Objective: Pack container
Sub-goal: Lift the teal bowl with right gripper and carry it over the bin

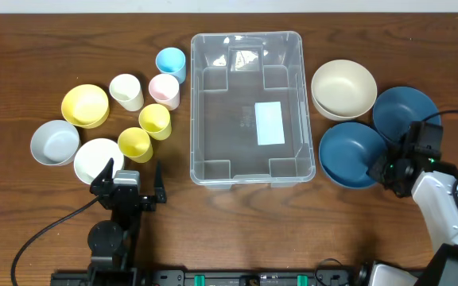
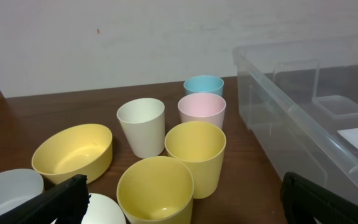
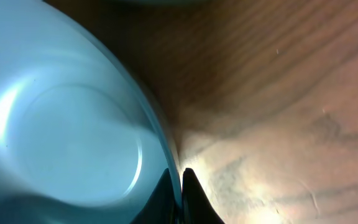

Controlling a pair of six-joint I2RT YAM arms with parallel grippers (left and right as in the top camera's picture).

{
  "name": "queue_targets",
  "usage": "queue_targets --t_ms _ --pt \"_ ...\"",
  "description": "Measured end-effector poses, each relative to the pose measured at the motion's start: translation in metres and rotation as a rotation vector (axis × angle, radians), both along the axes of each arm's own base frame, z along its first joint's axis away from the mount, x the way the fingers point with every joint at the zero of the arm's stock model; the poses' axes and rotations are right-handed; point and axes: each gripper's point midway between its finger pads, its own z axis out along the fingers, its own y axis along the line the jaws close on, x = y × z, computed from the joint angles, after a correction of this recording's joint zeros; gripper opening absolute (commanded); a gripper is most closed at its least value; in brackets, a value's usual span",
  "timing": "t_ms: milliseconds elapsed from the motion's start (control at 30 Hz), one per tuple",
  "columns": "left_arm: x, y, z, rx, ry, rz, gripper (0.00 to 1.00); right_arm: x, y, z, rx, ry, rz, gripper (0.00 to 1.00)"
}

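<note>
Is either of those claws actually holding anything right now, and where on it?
The right gripper pinches the nearer blue bowl by its rim, one finger inside and one outside. The left gripper is open and holds nothing.

Overhead view: bright, even, sharp; soft glare on the clear container [image 1: 229, 119], faint shadows on the table [image 1: 237, 222]. Left wrist view: dimmer, slightly soft. Right wrist view: blue bowl [image 3: 67, 124] close and blurred, with a pale sheen; bright patch on the wood at lower right.

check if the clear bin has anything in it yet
Empty. The bin shows only its own white label on the base; the cups and bowls sit outside it.
</note>
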Motion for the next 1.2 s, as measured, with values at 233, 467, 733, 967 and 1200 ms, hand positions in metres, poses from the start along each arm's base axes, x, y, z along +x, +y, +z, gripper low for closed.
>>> queue_targets --t_ms 233,467,733,967,1200 --pt "0.000 0.000 0.000 0.000 0.000 -0.002 0.98 -0.021 0.004 0.032 -0.016 0.008 0.013 0.01" --pt "0.000 0.000 0.000 0.000 0.000 -0.002 0.98 -0.015 0.001 0.132 -0.094 -0.229 0.013 0.01" --pt "0.000 0.000 0.000 0.000 0.000 -0.002 0.98 -0.022 0.011 0.218 -0.149 -0.492 0.060 0.01" --pt "0.000 -0.001 0.000 0.000 0.000 -0.003 0.98 -0.002 0.069 0.271 -0.108 -0.714 0.381 0.01" --pt "0.000 -0.001 0.000 0.000 0.000 -0.003 0.98 0.034 0.137 0.301 -0.061 -0.863 0.655 0.01"
